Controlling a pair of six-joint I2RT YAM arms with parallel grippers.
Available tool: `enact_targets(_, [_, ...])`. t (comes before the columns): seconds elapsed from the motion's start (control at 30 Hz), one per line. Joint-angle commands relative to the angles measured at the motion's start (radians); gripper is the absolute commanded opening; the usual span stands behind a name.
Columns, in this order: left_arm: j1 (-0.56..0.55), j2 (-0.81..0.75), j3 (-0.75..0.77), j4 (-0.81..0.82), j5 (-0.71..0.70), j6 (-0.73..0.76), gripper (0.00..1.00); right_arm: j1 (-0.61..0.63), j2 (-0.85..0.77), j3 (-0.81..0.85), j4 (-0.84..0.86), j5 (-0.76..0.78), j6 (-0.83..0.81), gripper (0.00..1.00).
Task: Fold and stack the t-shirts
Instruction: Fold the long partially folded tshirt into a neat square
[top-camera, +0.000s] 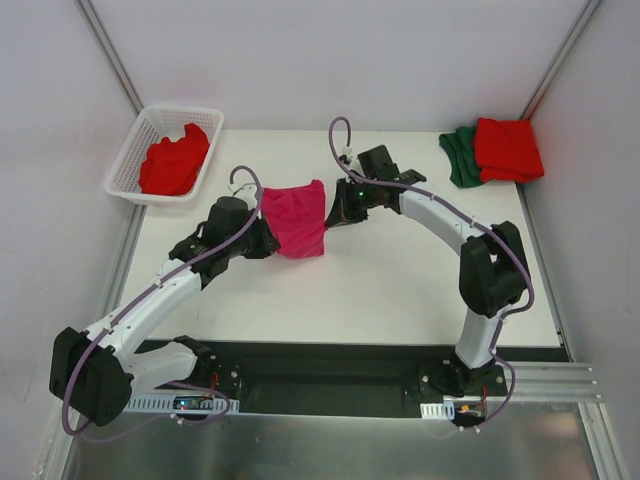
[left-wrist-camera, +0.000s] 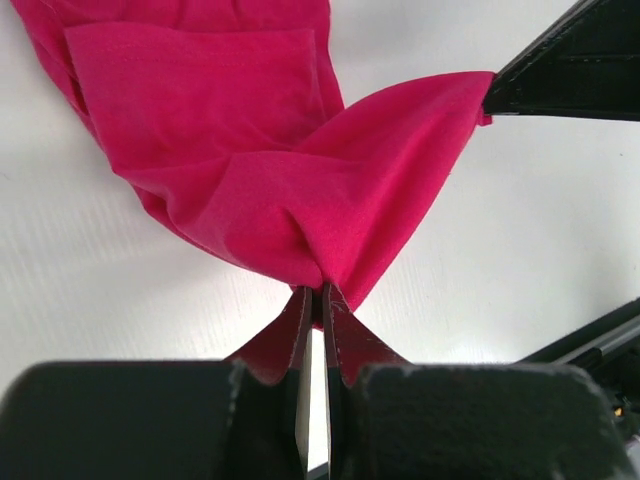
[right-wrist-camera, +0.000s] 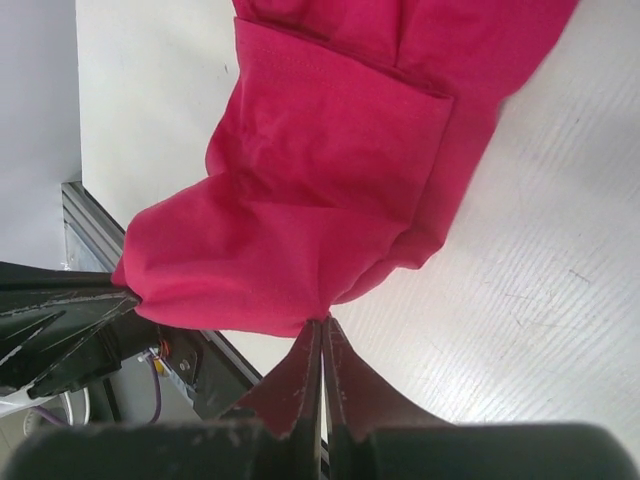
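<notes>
Hanging between both arms, the magenta t-shirt (top-camera: 297, 222) sits approx mid-table (top-camera: 400, 290), slightly toward the far side, bunched into a rough square w/ folded layers showing. Left gripper (top-camera: 265, 240) is closed tight on the shirt's left edge. In the left wrist view its fingertips (left-wrist-camera: 296, 328) meet w/ only a sliver between them, and a gathered point of pink cloth (left-wrist-camera: 250, 150) comes straight out of the tips and fans away from the cam. Right gripper (top-camera: 332, 214) is likewise clamped shut on the opposite edge. In the right wrist view the jaws of that gripper (right-wrist-camera: 322, 326) press together on a pinched corner, w/ the rest of the shirt (right-wrist-camera: 330, 180) spreading up and away, a hemmed panel lying on top. Each wrist cam also catches the other gripper biting its own corner: right one (left-wrist-camera: 492, 98) at upper right, left one (right-wrist-camera: 122, 290) at left. The cloth runs fairly taut btwn the two pinch points; the far part droops toward the tabletop, but can't tell if it touches. A crumpled red t-shirt (top-camera: 175, 160) lies inside the white basket (top-camera: 124, 172) at the far left corner. At the far right corner a folded red t-shirt (top-camera: 508, 148) rests on top of a dark green t-shirt (top-camera: 459, 156), both well apart from the grippers.
</notes>
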Motion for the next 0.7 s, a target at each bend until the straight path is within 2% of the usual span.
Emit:
enact_targets(0.0, [0.034, 0.015, 0.047, -0.03, -0.044, 0.044, 0.0, -0.039, 0.014, 0.094, 0.007, 0.012, -0.025, 0.01])
enact_targets(0.3, [0.065, 0.075, 0.09, -0.029, -0.077, 0.067, 0.0, -0.067, 0.126, 0.252, 0.009, -0.014, -0.025, 0.01])
enact_targets(0.67, [0.111, 0.155, 0.174, -0.004, -0.107, 0.118, 0.0, -0.096, 0.208, 0.347, 0.024, -0.027, -0.031, 0.01])
